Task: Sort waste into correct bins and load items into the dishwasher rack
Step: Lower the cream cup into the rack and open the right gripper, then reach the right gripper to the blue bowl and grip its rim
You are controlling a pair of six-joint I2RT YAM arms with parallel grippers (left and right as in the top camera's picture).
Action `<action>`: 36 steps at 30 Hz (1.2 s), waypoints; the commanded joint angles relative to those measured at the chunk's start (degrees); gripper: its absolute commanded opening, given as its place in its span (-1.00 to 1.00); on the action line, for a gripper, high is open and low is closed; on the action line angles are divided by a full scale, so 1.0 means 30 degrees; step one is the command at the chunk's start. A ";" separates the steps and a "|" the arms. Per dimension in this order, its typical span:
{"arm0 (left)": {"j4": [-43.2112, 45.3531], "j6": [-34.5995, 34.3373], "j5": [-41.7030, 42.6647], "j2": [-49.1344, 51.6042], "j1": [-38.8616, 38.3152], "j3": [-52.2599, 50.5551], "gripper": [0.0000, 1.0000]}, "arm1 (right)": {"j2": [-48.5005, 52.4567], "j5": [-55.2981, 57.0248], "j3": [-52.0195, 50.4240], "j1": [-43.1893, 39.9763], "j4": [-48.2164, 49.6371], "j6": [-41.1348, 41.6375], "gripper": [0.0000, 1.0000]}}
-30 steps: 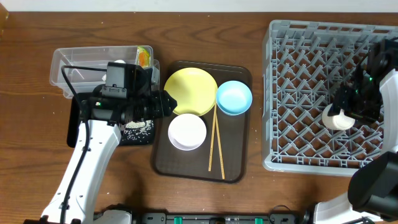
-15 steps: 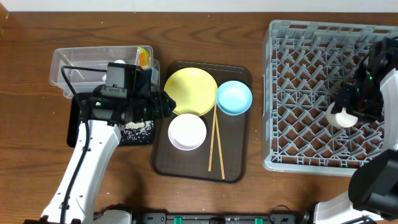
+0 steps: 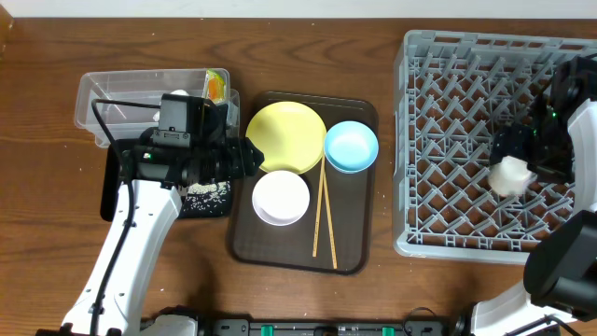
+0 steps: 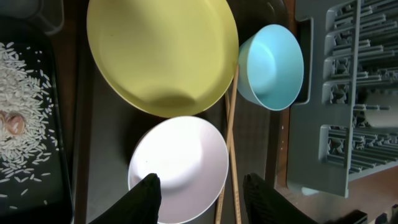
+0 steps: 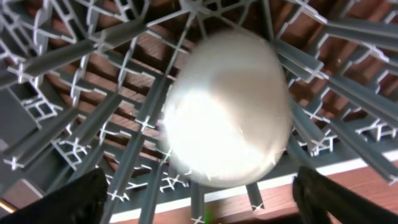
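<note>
left gripper (image 4: 200,183): fingers spread apart with nothing between them, hovering well above the brown tray (image 3: 350,252).
white bowl (image 4: 180,165): right under the left gripper's fingertips, upright and empty, on the brown tray.
chopsticks (image 4: 231,143): side by side, running out between the left gripper's two fingers, just beside the white bowl's rim.
plate (image 4: 161,56): ahead of the left gripper, just past the white bowl, flat on the brown tray.
blue bowl (image 4: 273,65): ahead of the left gripper, across the chopsticks from the plate, upright and empty.
black tray (image 4: 31,124): off to the left of the left gripper's fingers, beside the brown tray, with rice (image 4: 25,99) scattered in it.
clear tub (image 3: 131,93): beside the left arm's wrist, next to the black tray; a wrapper (image 3: 216,84) sits at its corner nearest the plate.
right gripper (image 5: 200,186): fingers spread wide, gripping nothing, over the rack (image 3: 448,140).
cup (image 5: 227,106): between and beyond the right gripper's fingers, clear of both, among the rack's ribs; blurred, so its tilt cannot be told.
rack: beneath the right gripper, on the table (image 3: 56,261), well apart from the left gripper.
</note>
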 commanded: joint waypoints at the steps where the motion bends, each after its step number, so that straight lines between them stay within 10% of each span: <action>1: -0.0058 0.0313 -0.0233 -0.0051 0.0095 0.0160 -0.07 | 0.0160 -0.0350 0.0044 -0.0138 0.0015 -0.0233 0.91; 19: -0.3198 0.0095 -0.6258 -0.0051 0.0102 0.0160 0.10 | -0.2229 -0.8830 0.0750 0.2608 0.4444 -0.2106 0.57; 36: -0.3184 0.0087 -0.6237 -0.0036 0.0102 0.0160 0.29 | 0.1282 -0.2135 0.0721 1.2517 1.0550 -0.2120 0.52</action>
